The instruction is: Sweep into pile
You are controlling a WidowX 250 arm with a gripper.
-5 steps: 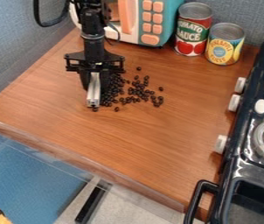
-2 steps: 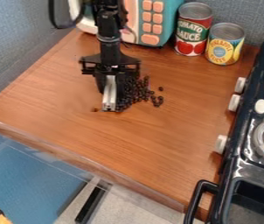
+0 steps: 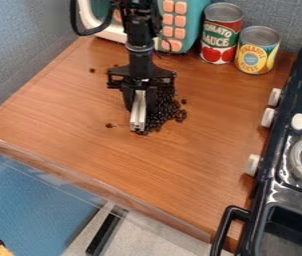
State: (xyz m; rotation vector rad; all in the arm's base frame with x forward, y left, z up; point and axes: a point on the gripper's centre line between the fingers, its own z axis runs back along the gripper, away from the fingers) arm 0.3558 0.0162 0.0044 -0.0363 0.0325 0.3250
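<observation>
Looks to me like the gripper (image 3: 138, 127), jaws apart or together I can't tell, should nudge the dark beans (image 3: 165, 115) left of the stove (image 3: 278, 187) gently, keeping low, then gather the strays (image 3: 109, 125) farther from the stove.

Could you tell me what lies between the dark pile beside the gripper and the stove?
In the camera view, one loose bean sits beside the dark pile; beyond it, bare wooden counter runs to the stove.
</observation>
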